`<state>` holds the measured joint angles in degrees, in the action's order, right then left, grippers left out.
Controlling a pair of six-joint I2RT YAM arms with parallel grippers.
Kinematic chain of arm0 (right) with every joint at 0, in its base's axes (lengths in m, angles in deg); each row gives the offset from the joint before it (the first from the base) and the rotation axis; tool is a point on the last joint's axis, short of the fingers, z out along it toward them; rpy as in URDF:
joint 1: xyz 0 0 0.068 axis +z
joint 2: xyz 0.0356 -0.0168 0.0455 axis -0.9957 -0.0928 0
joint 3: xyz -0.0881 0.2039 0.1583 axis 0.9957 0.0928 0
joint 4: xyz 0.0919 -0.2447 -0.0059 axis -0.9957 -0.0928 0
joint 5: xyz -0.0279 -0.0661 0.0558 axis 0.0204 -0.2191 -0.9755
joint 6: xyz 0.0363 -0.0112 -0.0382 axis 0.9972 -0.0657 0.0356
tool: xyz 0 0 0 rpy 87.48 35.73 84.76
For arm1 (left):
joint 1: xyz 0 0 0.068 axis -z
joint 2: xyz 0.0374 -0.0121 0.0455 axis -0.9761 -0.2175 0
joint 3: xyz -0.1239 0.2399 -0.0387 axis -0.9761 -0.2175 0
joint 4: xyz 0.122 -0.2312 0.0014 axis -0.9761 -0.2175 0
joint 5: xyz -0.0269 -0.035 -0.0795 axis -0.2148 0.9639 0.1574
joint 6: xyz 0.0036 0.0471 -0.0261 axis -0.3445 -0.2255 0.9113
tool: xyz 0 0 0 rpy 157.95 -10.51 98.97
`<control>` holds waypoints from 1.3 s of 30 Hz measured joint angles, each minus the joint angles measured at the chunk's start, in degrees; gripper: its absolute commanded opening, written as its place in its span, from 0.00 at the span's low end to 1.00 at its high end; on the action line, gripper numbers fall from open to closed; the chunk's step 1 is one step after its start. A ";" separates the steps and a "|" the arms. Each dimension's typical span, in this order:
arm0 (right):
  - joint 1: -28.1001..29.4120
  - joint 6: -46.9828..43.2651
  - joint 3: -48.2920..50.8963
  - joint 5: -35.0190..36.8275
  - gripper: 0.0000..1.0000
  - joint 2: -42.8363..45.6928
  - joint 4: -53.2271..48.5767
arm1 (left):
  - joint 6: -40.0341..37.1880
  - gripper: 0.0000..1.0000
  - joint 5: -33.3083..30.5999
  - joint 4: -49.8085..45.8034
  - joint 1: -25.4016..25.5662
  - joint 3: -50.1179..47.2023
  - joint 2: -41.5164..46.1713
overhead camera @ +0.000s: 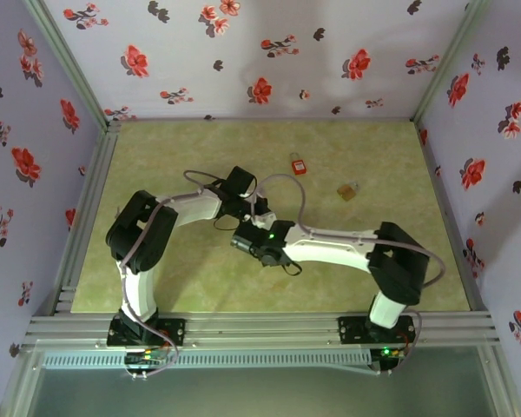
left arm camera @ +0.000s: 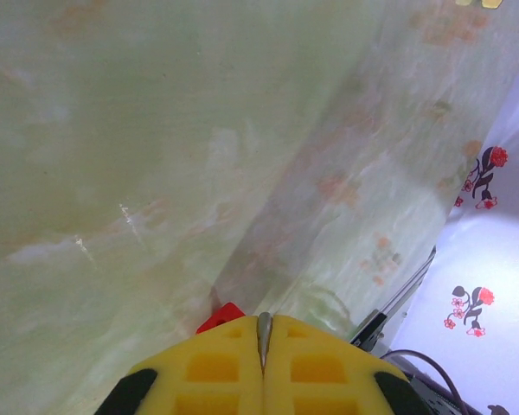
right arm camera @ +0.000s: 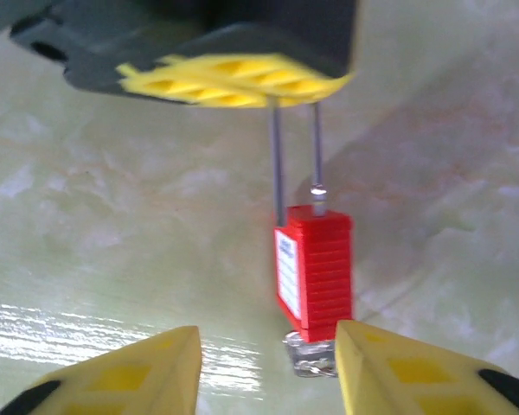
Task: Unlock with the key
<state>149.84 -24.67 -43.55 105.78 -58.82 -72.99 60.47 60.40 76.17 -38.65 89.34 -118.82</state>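
Observation:
A red padlock (right arm camera: 320,268) hangs by its steel shackle (right arm camera: 277,164) from my left gripper (left arm camera: 263,341), which is shut on the shackle; the thin metal shows between the yellow pads (left arm camera: 216,372). A red corner of the padlock (left arm camera: 221,316) peeks out past them. A silver key (right arm camera: 311,356) sticks out of the padlock's underside. My right gripper (right arm camera: 268,367) is open just below, with one yellow finger (right arm camera: 130,376) far to the left and the other finger (right arm camera: 406,367) close beside the key. In the top view both grippers meet mid-table, the left gripper (overhead camera: 243,215) above the right gripper (overhead camera: 246,239).
A second red padlock (overhead camera: 298,163) and a brass-coloured padlock (overhead camera: 347,191) lie further back on the green table (overhead camera: 174,156). Floral walls close in the back and both sides. A metal rail (overhead camera: 260,328) runs along the near edge.

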 measured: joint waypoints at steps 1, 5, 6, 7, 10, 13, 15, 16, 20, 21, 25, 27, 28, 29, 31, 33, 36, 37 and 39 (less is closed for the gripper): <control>-0.52 0.15 1.16 -0.17 0.54 1.77 0.42 | 0.00 0.00 0.00 0.02 0.00 0.00 0.00; -3.41 0.39 7.06 -2.47 0.61 8.04 3.45 | -0.20 0.00 0.02 0.00 0.00 0.02 0.00; -4.31 0.39 8.61 -3.17 0.62 9.09 4.44 | -0.20 0.00 0.00 0.00 0.00 0.02 0.00; -5.49 0.35 10.64 -4.57 0.63 10.16 5.68 | -0.20 0.00 0.02 0.00 0.00 0.04 0.00; -8.26 0.02 15.32 -8.20 0.64 11.37 9.31 | -0.22 0.00 0.02 -0.09 0.00 0.20 0.00; -10.10 -0.20 17.44 -11.06 0.64 11.50 13.03 | -0.46 0.00 -0.07 -0.24 -0.02 0.55 0.00; -10.75 -0.61 17.75 -12.61 0.64 11.15 15.47 | -0.74 0.00 -0.04 -0.28 -0.17 0.76 0.00; -11.10 -0.79 17.86 -13.33 0.64 10.56 16.65 | -0.90 0.00 -0.04 -0.39 -0.15 0.79 0.00; -12.48 -1.70 18.01 -15.30 0.60 7.13 20.37 | -1.27 0.00 0.00 -0.96 -0.04 0.79 0.00; -12.72 -1.97 18.01 -15.63 0.59 6.32 20.90 | -1.29 0.00 -0.02 -1.03 -0.04 0.79 0.00; -13.14 -3.37 17.44 -15.93 0.48 3.43 21.11 | -1.29 0.00 0.00 -1.38 -0.04 0.79 0.00; -13.18 -4.33 16.76 -15.98 0.39 3.13 20.59 | -1.27 0.00 0.00 -1.31 -0.04 0.79 0.00; -13.16 -4.96 16.35 -15.96 0.34 2.73 20.61 | -1.27 0.00 -0.02 -1.29 -0.04 0.79 0.00; -13.16 -5.42 15.93 -15.96 0.29 2.36 20.41 | -1.27 0.00 -0.02 -1.22 -0.04 0.79 0.00; -13.11 -6.25 15.41 -16.09 0.24 2.12 20.06 | -1.25 0.00 0.00 -0.74 -0.04 0.87 0.00; -12.72 -6.91 14.62 -15.65 0.20 2.01 19.32 | -1.27 0.00 0.00 -0.61 0.07 1.46 0.00; -12.66 -7.69 13.27 -13.49 0.13 2.01 17.00 | -1.25 0.00 0.07 -0.63 0.11 2.23 -0.02; -12.61 -7.80 12.63 -12.37 0.11 2.01 15.89 | -1.25 0.00 0.28 -0.59 0.13 2.64 -0.02; -12.46 -7.91 11.23 -9.81 0.09 1.92 13.42 | -1.25 0.00 0.52 -0.55 0.17 3.58 -0.24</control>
<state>137.39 -32.58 -32.32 95.97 -56.90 -59.57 59.22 60.92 75.63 -38.48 92.92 -119.06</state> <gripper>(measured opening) 0.230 0.046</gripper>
